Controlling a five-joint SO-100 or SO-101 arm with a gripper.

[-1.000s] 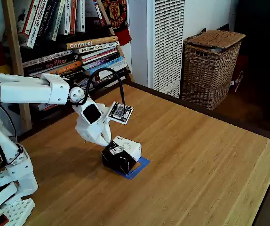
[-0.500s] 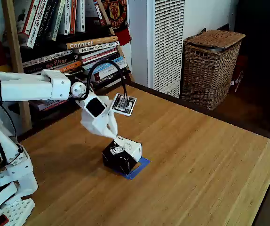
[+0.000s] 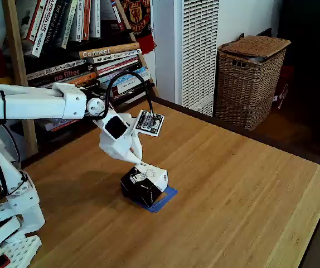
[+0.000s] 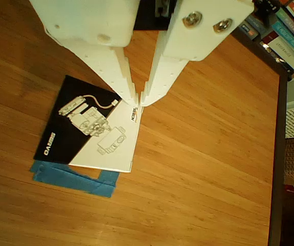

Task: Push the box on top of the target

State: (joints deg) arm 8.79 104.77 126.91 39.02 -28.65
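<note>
— Bookshelves and a wicker basket (image 3: pixel 251 78) back the wooden table (image 3: pixel 243 195) in the fixed view. Why does the white two-finger gripper (image 3: pixel 142 163) tilt down like that?

— Its tips meet the upper back edge of the small black-sided, white-topped cardboard box (image 3: pixel 144 183), likely so it can shove rather than lift. That box already covers most of the blue tape square target (image 3: pixel 166 196); one corner peeks out.

— And the other view?

— Looking down past the gripper (image 4: pixel 139 98), its jaws are pressed together, pinching nothing, at the corner of the box (image 4: pixel 96 133). Blue target (image 4: pixel 75 178) shows along one edge, so the box seems slightly off centre.
</note>
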